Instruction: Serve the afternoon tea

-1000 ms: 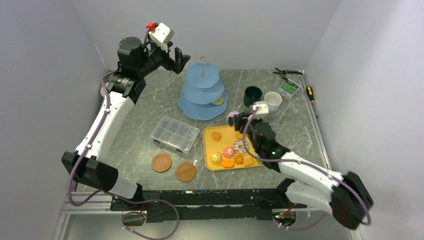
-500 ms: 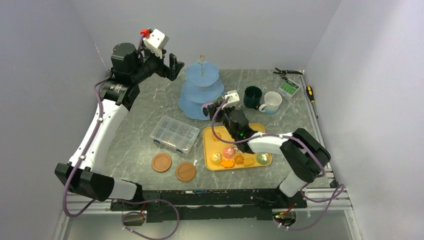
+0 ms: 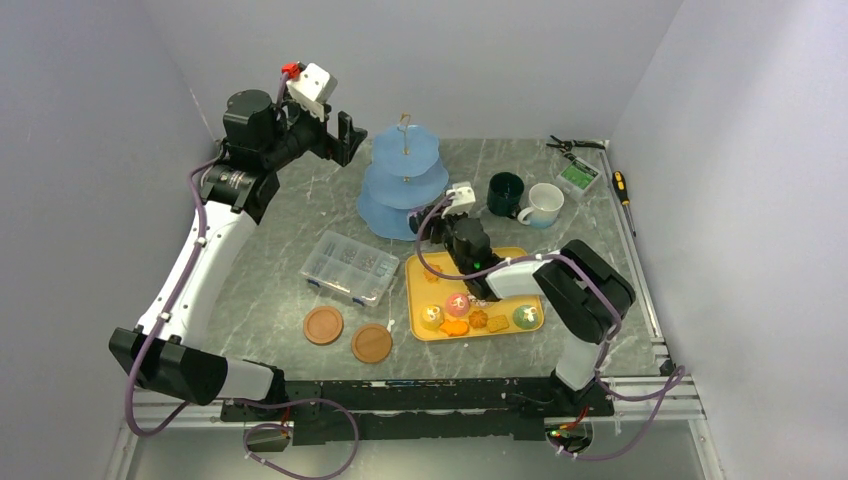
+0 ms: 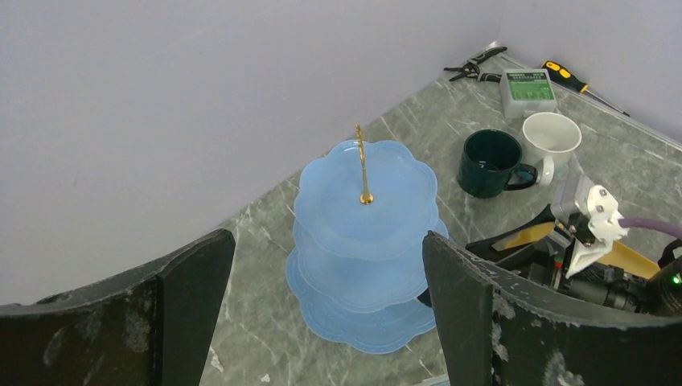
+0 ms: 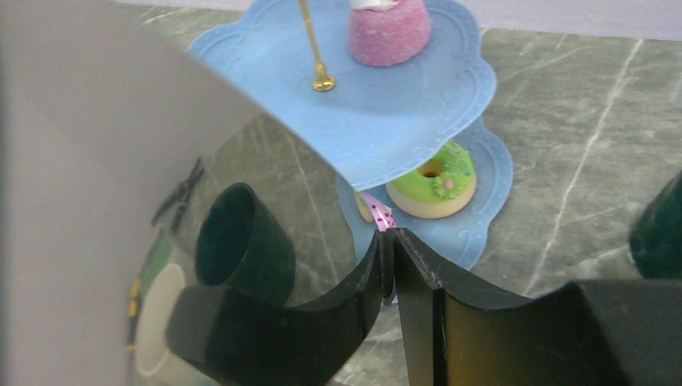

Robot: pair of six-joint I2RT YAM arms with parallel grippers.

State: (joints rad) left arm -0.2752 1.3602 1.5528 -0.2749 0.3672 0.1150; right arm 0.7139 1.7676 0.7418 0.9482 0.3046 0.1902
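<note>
Grey marbled desk (image 3: 300,210) carries the light-blue three-tier stand (image 3: 404,190), where my right hand (image 5: 390,237) reaches under the middle tier to the bottom tier's rim, fingers (image 5: 418,281) nearly together at a pink-dotted treat (image 5: 376,211) beside the green doughnut (image 5: 432,189); whether they pinch it or only touch it I cannot tell. My left hand (image 3: 347,137) hangs wide open and empty, high beside the stand. As I judge it, the treat sits close to the edge and could drop off, and lifting straight up would catch the tier overhead and rock the stand.
</note>
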